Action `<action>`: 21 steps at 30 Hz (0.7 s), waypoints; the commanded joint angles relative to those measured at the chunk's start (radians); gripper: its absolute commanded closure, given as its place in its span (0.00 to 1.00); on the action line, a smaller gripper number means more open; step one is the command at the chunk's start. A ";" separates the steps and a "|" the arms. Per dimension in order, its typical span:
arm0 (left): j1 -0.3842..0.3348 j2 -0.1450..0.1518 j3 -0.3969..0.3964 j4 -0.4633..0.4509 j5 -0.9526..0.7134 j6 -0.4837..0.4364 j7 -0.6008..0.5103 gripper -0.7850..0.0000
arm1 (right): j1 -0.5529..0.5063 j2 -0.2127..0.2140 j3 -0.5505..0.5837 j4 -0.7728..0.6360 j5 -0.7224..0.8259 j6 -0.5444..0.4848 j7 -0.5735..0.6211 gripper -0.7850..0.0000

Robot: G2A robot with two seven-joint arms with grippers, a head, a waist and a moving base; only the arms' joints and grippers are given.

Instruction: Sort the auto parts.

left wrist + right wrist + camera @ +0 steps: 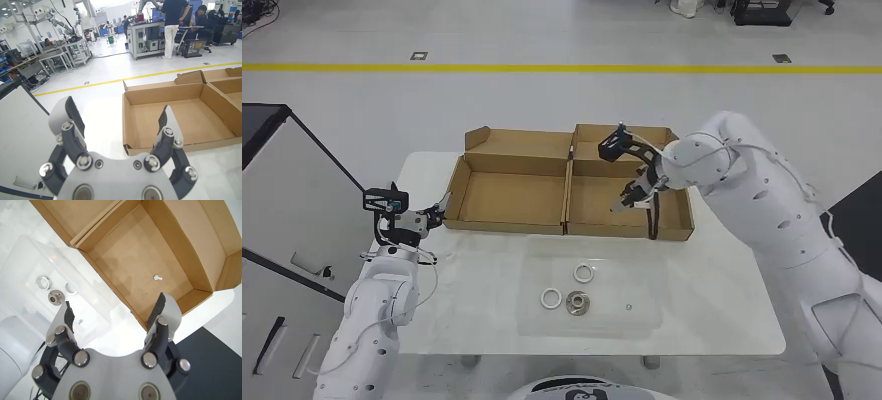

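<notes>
- The right gripper (114, 302) hangs over the right box (592, 205), claw wide and empty.
- A bolt (157, 277) lies on the right box's floor.
- The left box (507, 195) touches the right box; the left gripper (118, 105), wide and empty, sits at the left box's outer corner.
- The tray (642, 300), near the right box, holds a ring (584, 271), a second ring (551, 297), a hub (577, 302) and a screw (628, 306).

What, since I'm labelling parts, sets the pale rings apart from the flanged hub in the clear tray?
The rings are pale and thin-walled with a wide open centre; the hub is darker metal with a narrow bore. The hub carries a broad flange drilled with small holes; the rings have no flange. There are two rings but one hub. All lie flat in the clear tray.
</notes>
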 commanded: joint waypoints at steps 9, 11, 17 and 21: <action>0.000 0.000 0.000 0.000 0.000 0.000 0.000 0.00 | 0.002 0.005 -0.001 -0.007 0.009 0.002 0.000 0.00; 0.000 0.000 0.000 0.000 0.000 0.000 0.000 0.00 | 0.002 0.005 -0.001 -0.007 0.009 0.002 0.000 0.00; 0.000 0.000 0.000 0.000 0.000 0.000 0.000 0.00 | -0.003 0.006 -0.010 -0.023 -0.017 -0.011 0.000 0.00; 0.000 0.000 0.000 0.000 0.000 0.000 0.000 0.00 | 0.014 0.016 -0.053 -0.063 -0.016 -0.031 0.000 0.00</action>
